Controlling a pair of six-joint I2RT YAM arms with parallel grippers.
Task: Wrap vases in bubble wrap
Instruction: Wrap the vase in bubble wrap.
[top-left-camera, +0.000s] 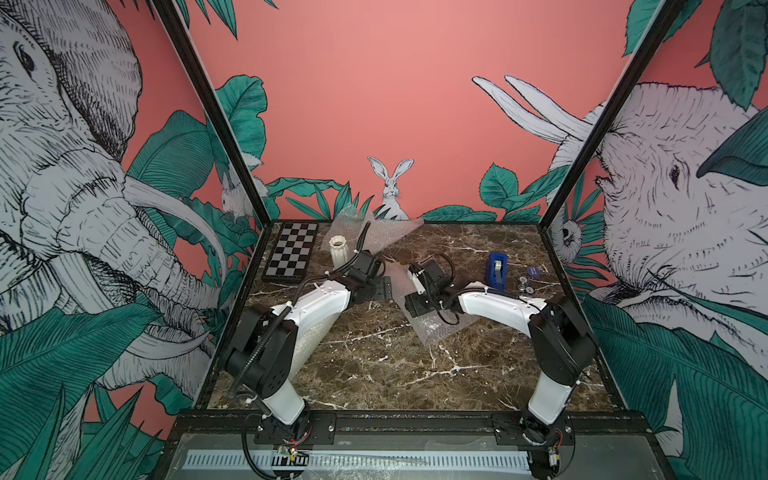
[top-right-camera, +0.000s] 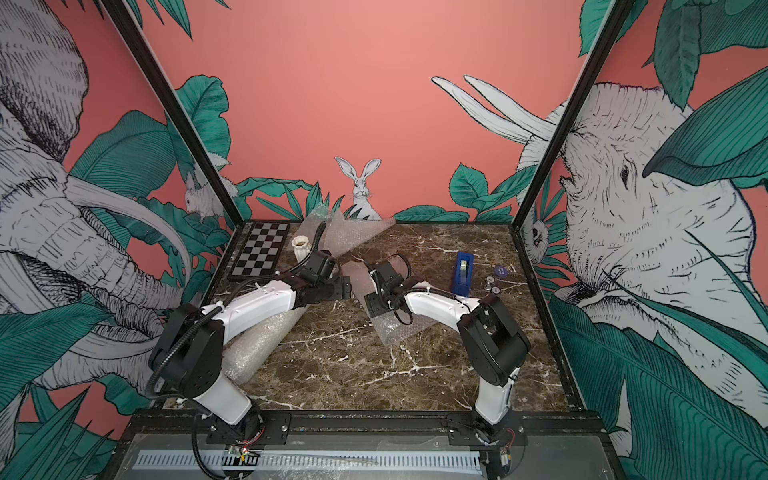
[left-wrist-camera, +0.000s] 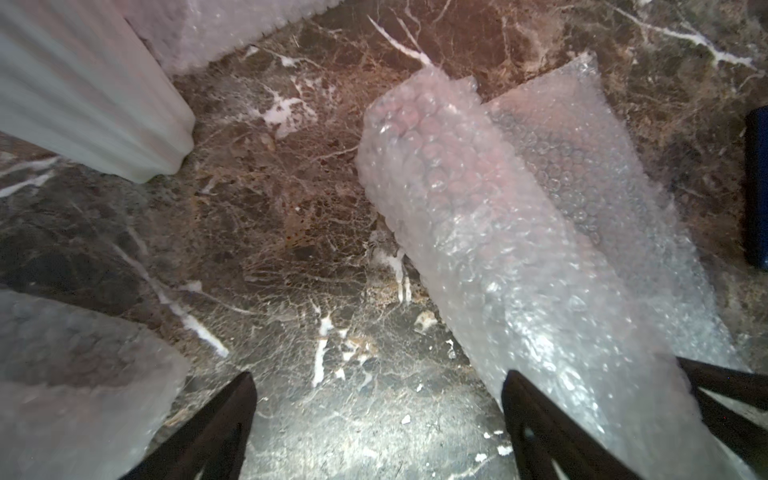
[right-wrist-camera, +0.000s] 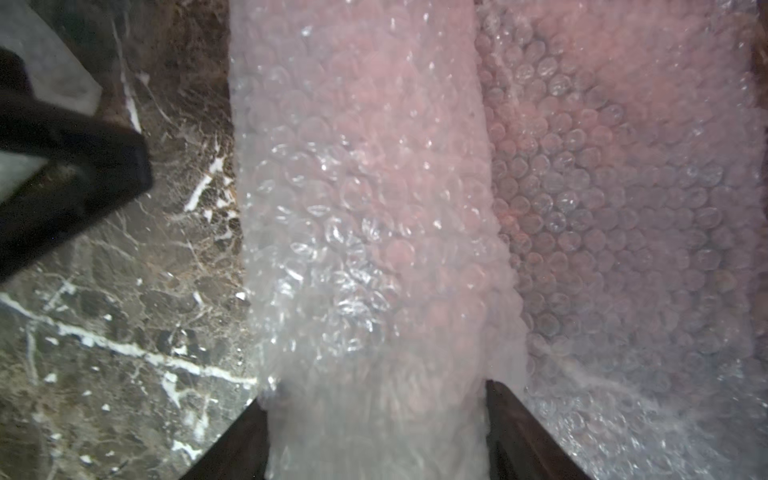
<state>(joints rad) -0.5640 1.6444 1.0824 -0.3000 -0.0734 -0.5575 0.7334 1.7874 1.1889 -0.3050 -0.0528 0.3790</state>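
Clamping the roll of bubble wrap (right-wrist-camera: 357, 208) on the table (top-left-camera: 374, 361) with the right gripper (right-wrist-camera: 374, 395) — fingers against both sides. Holding the left gripper (left-wrist-camera: 376, 378) wide open just beside it — white vase (top-left-camera: 338, 249) upright near the chequered board (top-left-camera: 291, 253).

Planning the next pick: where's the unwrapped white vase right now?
In both top views the white fluted vase stands upright at the far left of the table, right beside the chequered board, with loose bubble wrap just behind it.

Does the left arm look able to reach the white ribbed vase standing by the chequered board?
Probably yes: the left gripper is open beside the white ribbed vase, only bare marble tabletop between them; the bubble-wrap roll lies aside.
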